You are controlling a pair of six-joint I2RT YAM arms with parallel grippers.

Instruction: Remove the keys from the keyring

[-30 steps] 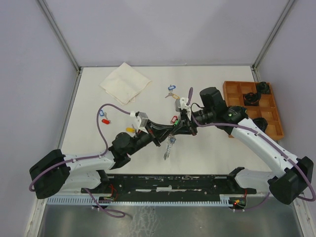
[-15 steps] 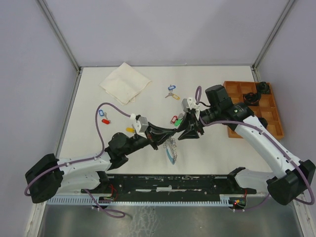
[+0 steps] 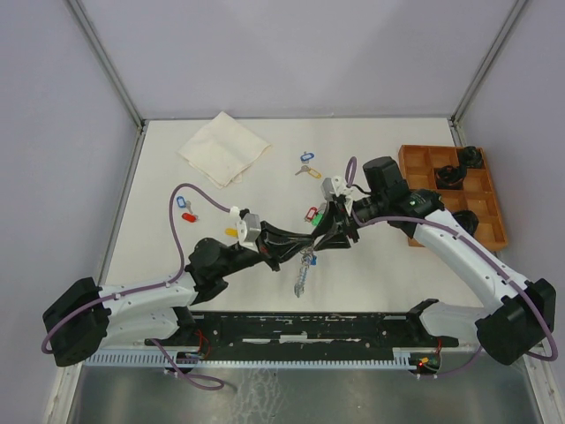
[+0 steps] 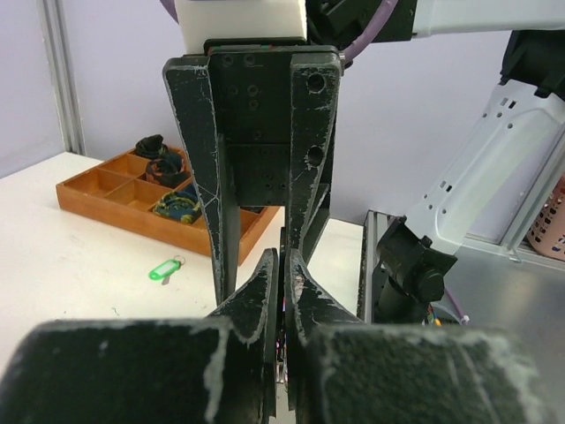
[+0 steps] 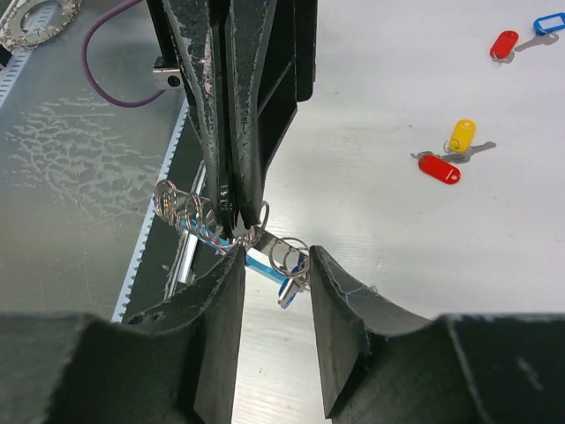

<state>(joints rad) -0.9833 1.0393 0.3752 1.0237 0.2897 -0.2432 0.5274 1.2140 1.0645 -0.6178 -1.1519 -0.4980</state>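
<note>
- While the left gripper (image 5: pixel 237 221) pinches the keyring (image 5: pixel 181 210) at centre frame, the keys (image 5: pixel 291 265) hang just beneath.
- Right gripper (image 5: pixel 275 256), spread, straddles them from below.

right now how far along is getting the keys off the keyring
Partly done. Several tagged keys lie loose on the table. The left gripper is shut on the keyring, the right gripper open beside it. Small split rings hang there, so more look left.
</note>
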